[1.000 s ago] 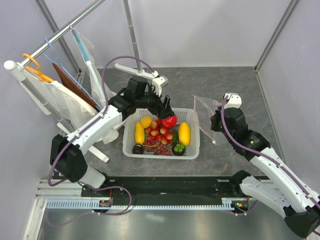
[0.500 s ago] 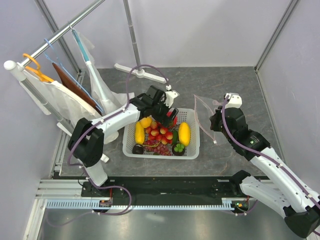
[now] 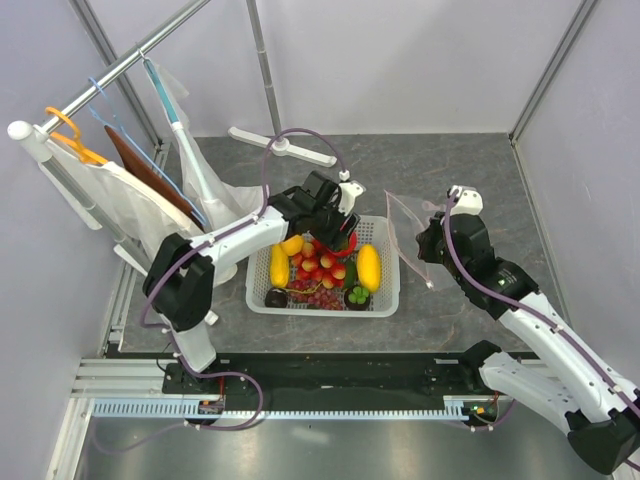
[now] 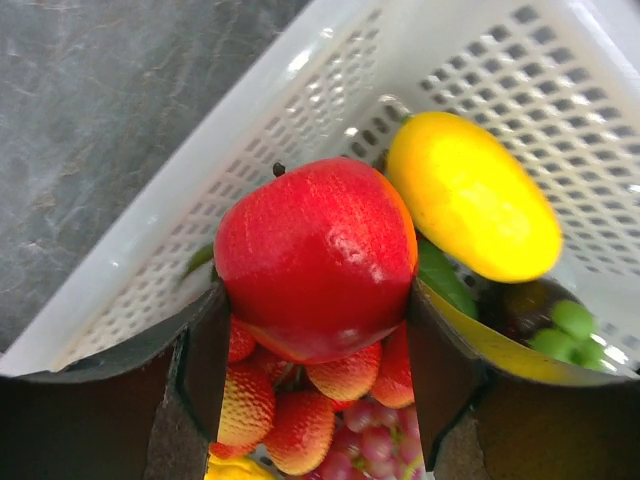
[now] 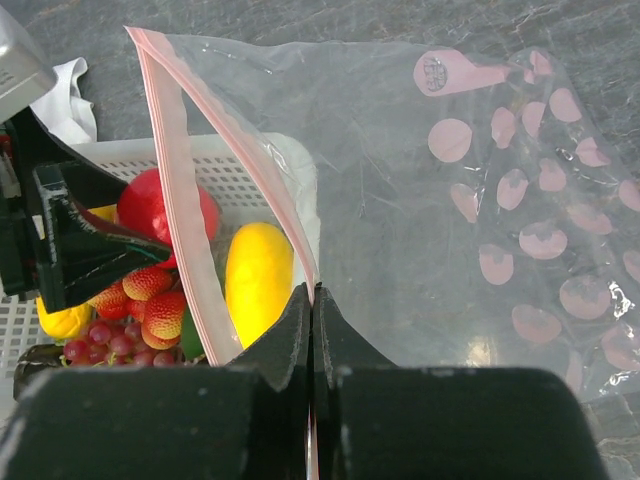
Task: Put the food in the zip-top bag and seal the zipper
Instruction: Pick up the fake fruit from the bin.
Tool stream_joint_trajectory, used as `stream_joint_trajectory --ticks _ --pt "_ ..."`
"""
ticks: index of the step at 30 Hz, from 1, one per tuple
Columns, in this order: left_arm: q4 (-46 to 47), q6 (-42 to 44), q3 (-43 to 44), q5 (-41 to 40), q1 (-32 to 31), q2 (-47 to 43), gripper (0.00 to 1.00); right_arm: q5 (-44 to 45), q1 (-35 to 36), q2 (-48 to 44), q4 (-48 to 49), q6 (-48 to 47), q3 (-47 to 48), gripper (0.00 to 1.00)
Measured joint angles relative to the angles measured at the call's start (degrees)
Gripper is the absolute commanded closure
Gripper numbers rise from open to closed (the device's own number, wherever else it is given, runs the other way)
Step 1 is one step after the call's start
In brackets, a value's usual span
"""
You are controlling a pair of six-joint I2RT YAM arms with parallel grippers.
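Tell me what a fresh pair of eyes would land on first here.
The red apple stands out first, clasped on both sides by the left claw beside the wall of the white basket. Next comes the clear pink-dotted bag, pinched at its pink strip by the shut right claw and held up, mouth gaping, right of the basket.

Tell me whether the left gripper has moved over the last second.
Yes. Against the white basket's far rim, the left gripper has moved down, jaws against the apple.
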Motion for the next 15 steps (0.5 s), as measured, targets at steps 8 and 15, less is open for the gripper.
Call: stream_joint_trajectory --ticks 8,15 --pt "-1.27 -3.61 0.7 14.34 0.61 -10.58 0.68 -2.01 -0.59 1.29 -0.15 1.7 0.55 1.0" --pt "9.6 -12.85 2.21 27.06 0.31 -18.08 0.7 -2.45 -1.09 1.79 -0.46 2.8 2.95 1.0"
